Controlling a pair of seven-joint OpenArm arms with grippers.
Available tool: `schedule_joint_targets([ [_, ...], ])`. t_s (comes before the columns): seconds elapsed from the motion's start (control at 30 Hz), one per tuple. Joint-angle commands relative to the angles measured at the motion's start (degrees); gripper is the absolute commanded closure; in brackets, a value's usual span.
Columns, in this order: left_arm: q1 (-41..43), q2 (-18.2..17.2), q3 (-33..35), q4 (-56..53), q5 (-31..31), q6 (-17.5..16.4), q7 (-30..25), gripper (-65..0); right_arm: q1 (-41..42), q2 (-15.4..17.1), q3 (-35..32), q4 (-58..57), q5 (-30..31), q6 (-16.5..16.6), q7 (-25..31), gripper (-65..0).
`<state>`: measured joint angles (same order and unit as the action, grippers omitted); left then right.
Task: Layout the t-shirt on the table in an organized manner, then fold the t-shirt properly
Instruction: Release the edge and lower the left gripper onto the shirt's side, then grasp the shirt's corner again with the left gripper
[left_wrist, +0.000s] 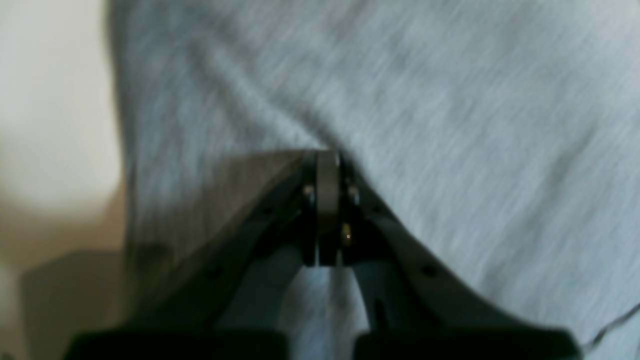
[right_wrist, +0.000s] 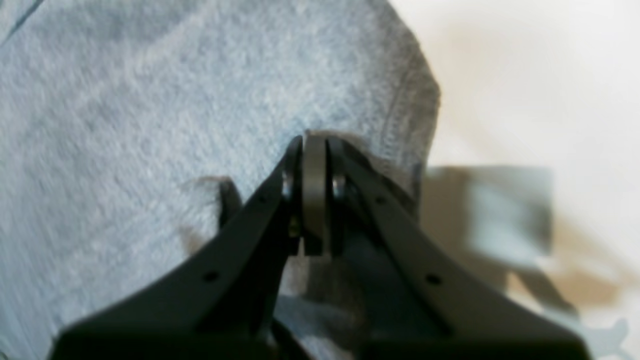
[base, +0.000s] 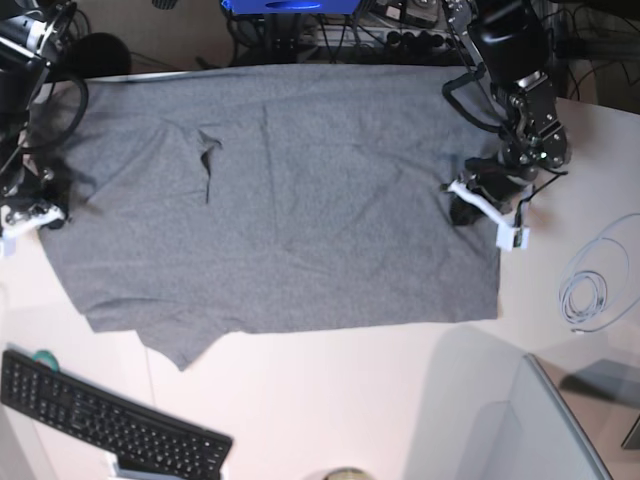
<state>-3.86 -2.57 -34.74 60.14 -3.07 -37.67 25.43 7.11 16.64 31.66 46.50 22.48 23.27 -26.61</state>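
The heather-grey t-shirt (base: 300, 200) lies spread wide over the white table (base: 350, 400), with a small crease left of its middle and an uneven lower left edge. My left gripper (base: 462, 200) is at the shirt's right edge. In the left wrist view its jaws (left_wrist: 327, 156) are shut, pinching the grey cloth (left_wrist: 450, 100), and folds run out from the tips. My right gripper (base: 55, 205) is at the shirt's left edge. The right wrist view shows it (right_wrist: 314, 137) shut on the fabric (right_wrist: 150, 100) beside a stitched hem.
A black keyboard (base: 110, 415) lies at the front left. A coiled white cable (base: 585, 295) rests on the table right of the shirt. A grey panel (base: 560, 420) fills the front right corner. Cables and equipment crowd the back edge (base: 300, 25).
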Motion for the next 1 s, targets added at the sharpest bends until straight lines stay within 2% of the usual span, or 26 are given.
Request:
schedule_joint_targets([
  [0.0,-1.7,-0.5,1.0,-1.2,0.2,1.0,-1.7,0.0,0.7,1.0,0.2,-0.3,-0.9,-3.6,0.8,-1.5],
  [0.07,-3.4,-0.7,3.2,-5.2,0.2,3.0,-4.3,0.0,0.6,1.0,0.0,-0.7,-0.9,-6.5,3.0,-1.5],
  [0.17,-5.9,-0.8,5.2,-10.0,0.7,4.0,-7.6,0.0,0.6,1.9,0.2,-0.7,-0.9,-7.0,3.4,-1.5],
  [0.27,-8.1,-0.8,5.4,-12.4,0.8,4.0,-8.7,0.0,0.5,2.3,0.2,-0.7,-0.9,-7.0,3.1,-1.5],
  [0.4,-9.0,-0.9,4.5,-11.7,0.5,4.0,-8.6,0.0,-0.2,2.5,0.2,-0.1,-0.8,-8.3,3.0,-1.4],
  [0.5,-8.2,-1.8,3.0,-7.0,0.2,4.0,-8.4,0.0,-0.9,2.2,0.2,3.1,-0.8,-8.6,3.0,-1.4],
  [0.67,-4.2,-1.4,-1.1,5.0,0.1,3.7,-0.5,0.0,-2.8,0.9,0.2,14.6,-0.7,-8.6,0.8,-1.8],
  [0.77,-0.3,0.4,-1.5,13.0,-1.4,3.6,2.9,0.0,-1.2,1.0,-0.2,17.1,-0.8,-8.5,1.0,-2.6],
  [0.83,3.8,0.8,-1.3,17.2,-5.1,3.6,3.4,0.0,2.4,1.9,-0.2,14.7,-0.9,-8.5,1.0,-6.3],
  [0.97,10.4,0.8,-1.3,19.6,-14.6,3.6,3.5,0.0,11.0,5.5,-0.4,1.7,-1.0,-8.4,2.9,-22.4],
])
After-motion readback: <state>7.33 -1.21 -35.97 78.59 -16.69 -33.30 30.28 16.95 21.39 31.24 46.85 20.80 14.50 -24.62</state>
